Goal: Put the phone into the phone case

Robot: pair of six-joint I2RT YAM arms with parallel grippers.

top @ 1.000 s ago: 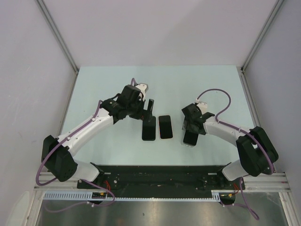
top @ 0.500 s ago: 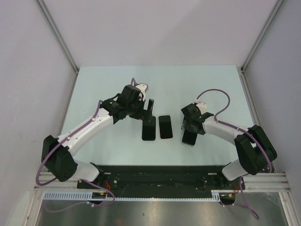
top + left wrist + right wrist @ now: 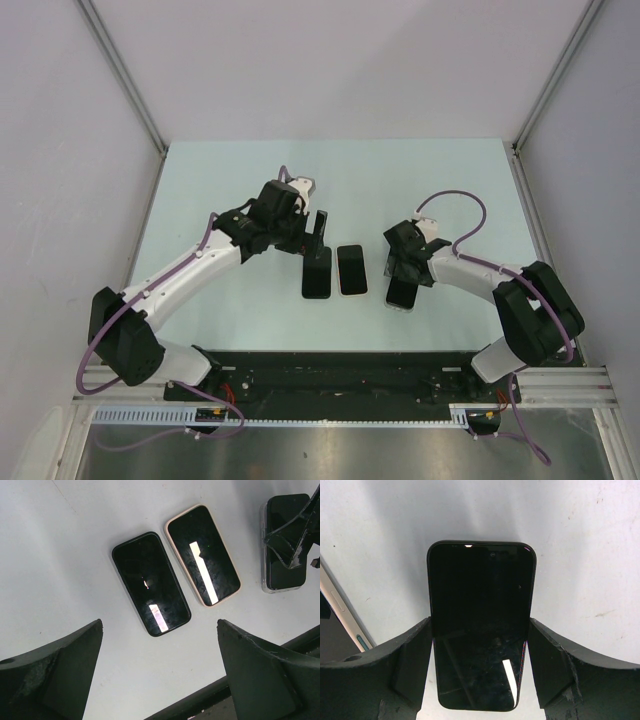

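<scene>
Left wrist: phone (image 3: pixel 287 510) in clear case (image 3: pixel 264 565), in right gripper (image 3: pixel 292 545).

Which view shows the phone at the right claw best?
Right wrist: the glossy black rectangular phone fills the frame inside the right claw. Top external shows only its near end; left wrist catches it at the edge, partly covered.

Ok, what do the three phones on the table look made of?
Black phone: glossy face, probably glass, with sharp light reflections; dark rim, material unclear. Middle phone: same glossy face, in a matte pale-pink rim, probably silicone or soft plastic. Third phone, under the right gripper: glossy face, translucent greyish border, likely clear plastic.
</scene>
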